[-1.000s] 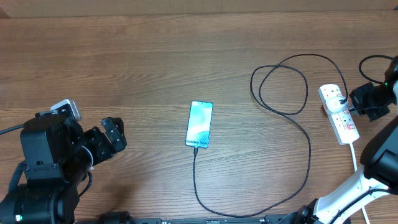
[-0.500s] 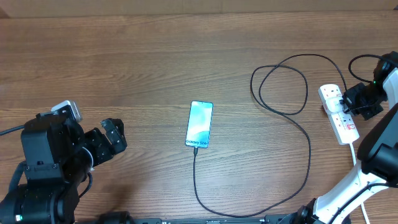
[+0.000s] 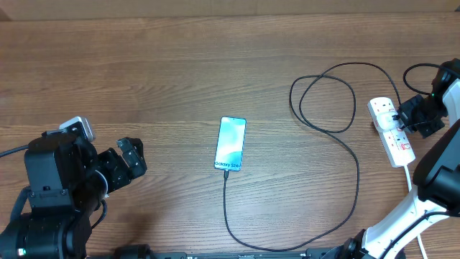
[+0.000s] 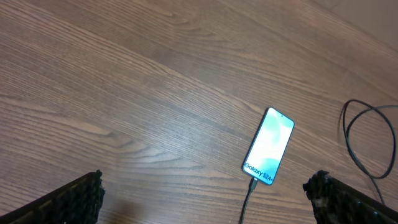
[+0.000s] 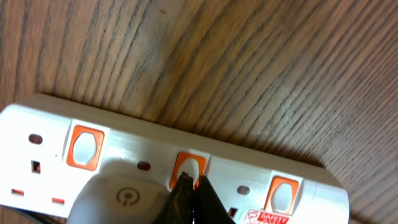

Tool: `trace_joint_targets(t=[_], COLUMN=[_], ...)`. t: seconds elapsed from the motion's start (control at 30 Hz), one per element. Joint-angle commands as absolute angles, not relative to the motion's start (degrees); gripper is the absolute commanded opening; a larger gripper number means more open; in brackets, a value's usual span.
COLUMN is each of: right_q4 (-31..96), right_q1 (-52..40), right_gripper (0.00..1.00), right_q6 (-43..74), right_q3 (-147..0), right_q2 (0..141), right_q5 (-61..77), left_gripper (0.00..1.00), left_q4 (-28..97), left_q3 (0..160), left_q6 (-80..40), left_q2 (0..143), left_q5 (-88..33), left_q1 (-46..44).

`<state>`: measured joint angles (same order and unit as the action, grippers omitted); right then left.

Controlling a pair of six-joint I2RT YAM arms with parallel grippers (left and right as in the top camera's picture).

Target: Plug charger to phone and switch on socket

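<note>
The phone (image 3: pixel 231 143) lies mid-table with its screen lit, also in the left wrist view (image 4: pixel 269 146). The black charger cable (image 3: pixel 357 180) runs from the phone's near end, loops right and back, and reaches the white socket strip (image 3: pixel 392 133) at the right. A white charger plug (image 5: pixel 118 193) sits in the strip (image 5: pixel 137 146). My right gripper (image 5: pixel 191 185) is shut, its tips pressed on the middle orange switch (image 5: pixel 188 169). My left gripper (image 4: pixel 205 193) is open and empty, high above the table at the left, well short of the phone.
The strip's thick white cord (image 3: pixel 411 183) runs toward the front edge by the right arm's base. Two more orange switches (image 5: pixel 86 147) flank the middle one. The left arm's body (image 3: pixel 57 180) fills the front left corner.
My right gripper has moved down a little onto the strip, and its tips now rest on the middle switch. The left arm, phone and cable have not moved.
</note>
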<state>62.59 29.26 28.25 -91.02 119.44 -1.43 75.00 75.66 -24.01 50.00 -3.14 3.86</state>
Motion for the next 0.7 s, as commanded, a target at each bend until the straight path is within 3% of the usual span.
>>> trace_joint_targets(t=[0.0, 0.67], right_q4=[60.95, 61.32], right_q1=[28.18, 27.44], right_gripper=[0.04, 0.04], right_q6=[27.99, 26.89], right_q3=[-90.08, -90.04], right_q2=[119.72, 119.9], right_q5=[2.98, 3.55], left_gripper=[1.0, 1.0], left_q4=[75.05, 76.9], left_q3=[75.37, 75.37], left_q6=[-24.43, -24.38], left_q2=[49.87, 49.84], left_q5=[-2.33, -2.33], left_q1=[3.73, 3.73])
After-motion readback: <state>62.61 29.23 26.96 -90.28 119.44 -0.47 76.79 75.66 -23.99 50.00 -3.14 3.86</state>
